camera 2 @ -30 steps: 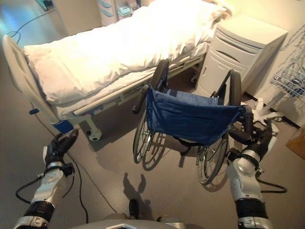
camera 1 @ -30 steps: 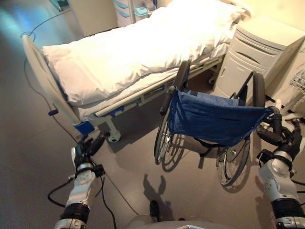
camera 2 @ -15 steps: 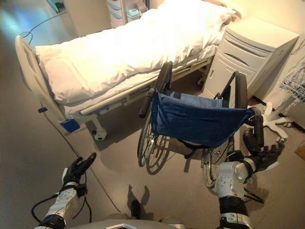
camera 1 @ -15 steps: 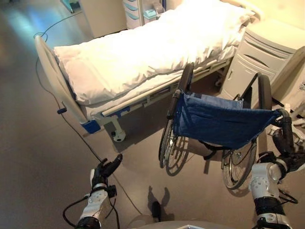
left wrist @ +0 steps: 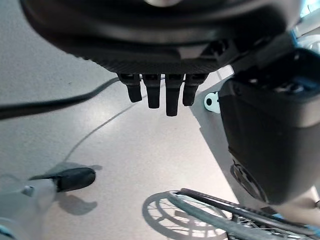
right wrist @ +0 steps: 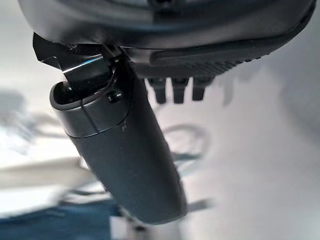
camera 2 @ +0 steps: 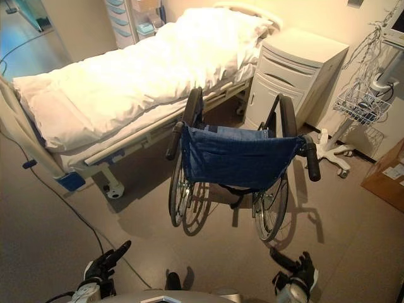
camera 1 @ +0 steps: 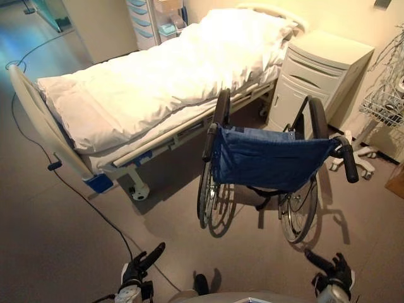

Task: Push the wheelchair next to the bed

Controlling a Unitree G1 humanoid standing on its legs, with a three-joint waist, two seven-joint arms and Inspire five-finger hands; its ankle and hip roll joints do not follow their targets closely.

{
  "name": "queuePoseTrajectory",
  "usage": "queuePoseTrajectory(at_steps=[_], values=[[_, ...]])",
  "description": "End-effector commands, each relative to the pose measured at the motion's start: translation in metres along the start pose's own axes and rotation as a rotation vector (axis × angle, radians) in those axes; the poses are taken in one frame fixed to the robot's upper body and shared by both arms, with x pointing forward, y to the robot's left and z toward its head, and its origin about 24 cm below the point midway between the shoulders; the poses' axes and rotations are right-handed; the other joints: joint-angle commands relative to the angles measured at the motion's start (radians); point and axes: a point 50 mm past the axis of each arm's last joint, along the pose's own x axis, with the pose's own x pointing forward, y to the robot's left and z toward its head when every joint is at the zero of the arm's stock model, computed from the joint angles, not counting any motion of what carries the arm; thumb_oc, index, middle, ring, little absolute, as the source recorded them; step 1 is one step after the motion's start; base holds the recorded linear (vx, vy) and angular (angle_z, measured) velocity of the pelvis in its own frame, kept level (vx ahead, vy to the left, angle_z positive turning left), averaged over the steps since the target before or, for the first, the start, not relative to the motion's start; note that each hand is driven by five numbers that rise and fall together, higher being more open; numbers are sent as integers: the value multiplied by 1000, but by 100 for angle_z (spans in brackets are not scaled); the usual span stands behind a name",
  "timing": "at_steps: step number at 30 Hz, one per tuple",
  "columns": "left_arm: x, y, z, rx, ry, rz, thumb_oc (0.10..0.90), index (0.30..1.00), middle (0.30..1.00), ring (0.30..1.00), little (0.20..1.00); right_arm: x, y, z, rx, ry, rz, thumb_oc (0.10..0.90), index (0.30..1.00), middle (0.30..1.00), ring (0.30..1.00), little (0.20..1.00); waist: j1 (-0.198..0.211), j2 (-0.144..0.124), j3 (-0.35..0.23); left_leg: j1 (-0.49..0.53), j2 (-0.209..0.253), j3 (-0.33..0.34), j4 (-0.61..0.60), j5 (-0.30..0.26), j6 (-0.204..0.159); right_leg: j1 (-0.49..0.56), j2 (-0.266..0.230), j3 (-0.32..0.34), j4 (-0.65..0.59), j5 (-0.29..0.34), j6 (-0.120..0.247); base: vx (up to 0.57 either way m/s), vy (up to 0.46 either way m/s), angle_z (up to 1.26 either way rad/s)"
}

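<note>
Fingers of left hand (camera 1: 140,270) and right hand (camera 1: 332,274) relaxed, holding nothing at frame bottom; wheelchair (camera 1: 268,165), mid-frame beside hospital bed (camera 1: 151,82), could roll into nightstand (camera 1: 315,69) if unbraked.

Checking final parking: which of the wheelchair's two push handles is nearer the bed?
The left push handle, beside the bed frame. The right push handle sticks out toward the white cabinet side, away from the mattress.

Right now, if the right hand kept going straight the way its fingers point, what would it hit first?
Probably the wheelchair: the right hand, open and low near the view's bottom edge, points up-left toward the right rear wheel. Bare floor lies between them. Depth is hard to judge, so it could pass below the push handle.
</note>
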Motion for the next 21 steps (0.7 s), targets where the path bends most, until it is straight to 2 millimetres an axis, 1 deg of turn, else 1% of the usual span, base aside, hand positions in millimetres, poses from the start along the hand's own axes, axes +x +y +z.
queuePoseTrajectory(at_steps=[1,2,4,5,6,8,10,11,12,13,15,17,21], values=[[7,-3,34,-11,-130,-26,800,900,900,900,900,7,-7,1,-228,59,89,800,900,900,900,900,-7,3,-1,87,-4,31,38,-185,-47,-98,-34,15,-9,121,81,-30,-11,-6],[8,-4,34,-3,-123,-43,800,900,900,900,900,5,-10,-9,-244,119,111,800,900,900,900,900,-8,3,0,86,-4,30,38,-184,-47,-99,-33,19,-8,121,81,-22,-12,-6],[8,-9,35,10,-116,-80,800,900,900,900,900,1,-7,-24,-235,218,197,800,900,900,900,900,-10,4,2,87,-4,27,40,-185,-47,-98,-33,24,-7,122,80,-16,-13,-5],[8,-11,34,20,-110,-99,800,900,900,900,900,-1,-3,-28,-243,252,255,800,900,900,900,900,-10,5,3,88,-4,26,40,-185,-47,-97,-32,25,-7,121,80,-28,-14,-5],[8,-17,33,48,-101,-148,800,900,900,900,900,-6,7,-34,-294,273,363,800,900,900,900,900,-9,7,3,86,-2,25,40,-183,-49,-98,-33,24,-5,120,79,-35,-11,-8],[7,-20,30,75,-84,-183,800,900,900,900,900,-8,13,-36,-311,275,407,800,900,900,900,900,-8,8,1,83,-1,24,41,-182,-50,-100,-34,23,-2,118,79,-29,-5,-8],[6,-27,24,119,-51,-247,800,900,900,900,900,-9,25,-34,-329,256,462,800,900,900,900,900,-9,10,1,82,-1,22,41,-181,-50,-101,-33,23,-1,116,78,-26,-3,-4],[5,-28,22,128,-41,-260,800,900,900,900,900,-10,26,-33,-338,251,468,800,900,900,900,900,-8,11,0,82,-1,22,41,-181,-50,-100,-33,23,-2,116,78,0,0,0],[3,-35,15,148,-12,-314,800,900,900,900,900,-10,33,-31,-398,218,490,800,900,900,900,900,-8,14,-1,81,-1,21,42,-182,-50,-100,-32,22,-2,114,77,0,0,0],[3,-35,15,148,-9,-317,800,900,900,900,900,-11,34,-31,-399,216,489,800,900,900,900,900,-8,14,-1,81,-1,20,42,-182,-50,-100,-32,22,-2,114,77,-33,18,0],[0,-43,5,181,27,-369,800,900,900,900,900,-13,46,-29,-499,159,531,800,900,900,900,900,-10,19,-1,80,-2,20,41,-182,-49,-100,-32,22,-3,112,76,-34,21,0],[-3,-48,-1,241,47,-414,800,900,900,900,900,-15,54,-27,-544,131,560,800,900,900,900,900,-10,20,-2,81,-2,21,41,-183,-49,-99,-32,21,-6,111,75,-15,4,0],[-6,-56,-7,338,55,-470,800,900,900,900,900,-17,62,-26,-617,110,591,800,900,900,900,900,-9,19,-3,80,-2,17,42,-184,-50,-97,-31,17,-9,110,74,0,0,0]])
